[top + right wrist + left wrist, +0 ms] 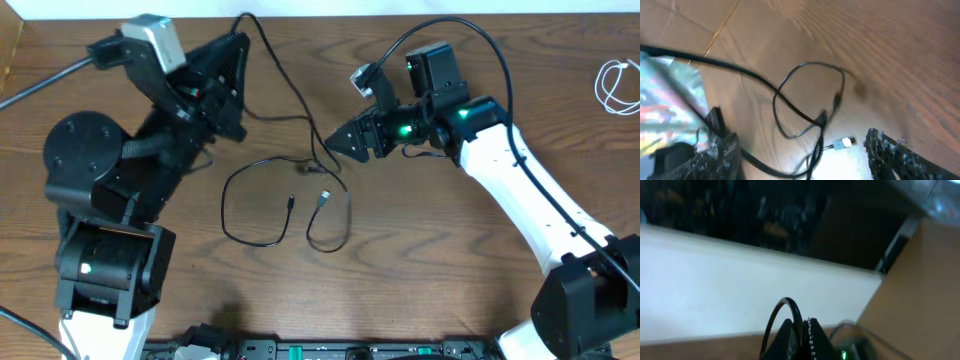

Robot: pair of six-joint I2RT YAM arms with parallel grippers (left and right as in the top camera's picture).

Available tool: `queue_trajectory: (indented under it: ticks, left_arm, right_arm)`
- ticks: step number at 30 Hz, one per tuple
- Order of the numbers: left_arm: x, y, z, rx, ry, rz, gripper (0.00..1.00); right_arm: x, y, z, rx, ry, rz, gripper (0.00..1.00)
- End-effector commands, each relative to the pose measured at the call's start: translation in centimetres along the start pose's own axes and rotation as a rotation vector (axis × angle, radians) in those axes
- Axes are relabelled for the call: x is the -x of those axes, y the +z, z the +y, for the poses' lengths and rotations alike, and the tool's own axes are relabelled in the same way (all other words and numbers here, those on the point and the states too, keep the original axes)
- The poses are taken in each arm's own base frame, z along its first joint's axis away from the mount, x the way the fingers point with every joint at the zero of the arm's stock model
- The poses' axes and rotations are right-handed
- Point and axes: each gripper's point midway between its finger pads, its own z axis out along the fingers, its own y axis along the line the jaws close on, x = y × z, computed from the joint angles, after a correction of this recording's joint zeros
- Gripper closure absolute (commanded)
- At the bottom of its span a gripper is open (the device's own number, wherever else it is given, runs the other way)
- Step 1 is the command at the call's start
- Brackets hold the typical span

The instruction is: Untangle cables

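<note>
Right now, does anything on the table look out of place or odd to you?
The black cables lie in crossed loops at centre, one strand running up to the left gripper. The white cable sits coiled alone at the far right edge, apart from the tangle.

A: Can you make out the left gripper point(801, 332) from its wrist camera?
B: Barely. It's all smeared, the fingers point(815, 340) are cut by the bottom edge, and the black cable point(785, 311) is a blurry loop there.
A: The white cable point(618, 85)?
B: Runs off the right edge overhead.
A: And the tangle point(318, 168)?
B: Too small to say which strand lies on top.
</note>
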Motion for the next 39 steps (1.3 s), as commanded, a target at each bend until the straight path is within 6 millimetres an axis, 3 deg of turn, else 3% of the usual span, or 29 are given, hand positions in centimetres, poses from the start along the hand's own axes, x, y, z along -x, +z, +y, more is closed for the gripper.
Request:
queue_trajectory:
  ticks: [1, 5, 9, 12, 14, 19, 24, 28, 33, 35, 39]
  left_arm:
    - [2.5, -0.6, 0.6, 0.056, -0.046, -0.102, 0.93]
    - [4.0, -0.9, 1.9, 0.134, -0.076, -0.182, 0.93]
    - [7.4, -2.1, 3.5, 0.236, -0.131, -0.363, 0.93]
    - [8.9, -2.7, 3.3, 0.239, -0.132, -0.436, 0.92]
    - [8.8, -2.7, 3.4, 0.241, -0.133, -0.431, 0.93]
    - [6.4, -1.2, 4.9, 0.29, -0.142, -0.34, 0.93]
    - [5.5, -0.7, 5.3, 0.3, -0.145, -0.304, 0.92]
    - [3.3, 0.1, 4.4, 0.237, -0.15, -0.191, 0.93]
    - [-1.6, 2.0, 1.9, 0.053, -0.179, 0.049, 0.93]
    - [-2.6, 2.5, 1.0, -0.012, -0.188, 0.1, 0.93]
    - [-3.6, 3.5, 1.5, -0.014, -0.198, 0.13, 0.93]
  right_arm:
    - [-0.3, 2.1, -1.9, -0.039, 0.104, 0.01, 0.24]
    - [0.0, 2.4, -3.9, -0.118, 0.122, -0.008, 0.23]
    - [0.6, 1.4, -5.7, -0.172, 0.106, -0.04, 0.19]
    - [0.5, 1.3, -4.4, -0.081, 0.036, -0.025, 0.19]
    - [0.2, 1.7, -2.9, -0.005, -0.036, -0.011, 0.13]
    - [-1.8, 4.2, -0.7, 0.138, -0.103, 0.062, 0.15]
    - [-2.3, 5.2, -0.9, 0.147, -0.108, 0.074, 0.17]
    - [-0.2, 3.5, 1.3, 0.236, -0.226, -0.01, 0.11]
    - [3.9, -0.4, 4.7, 0.231, -0.459, -0.176, 0.08]
    - [4.5, -1.1, 5.7, 0.235, -0.522, -0.206, 0.09]
    - [4.3, -1.8, 8.5, 0.355, -0.599, -0.229, 0.07]
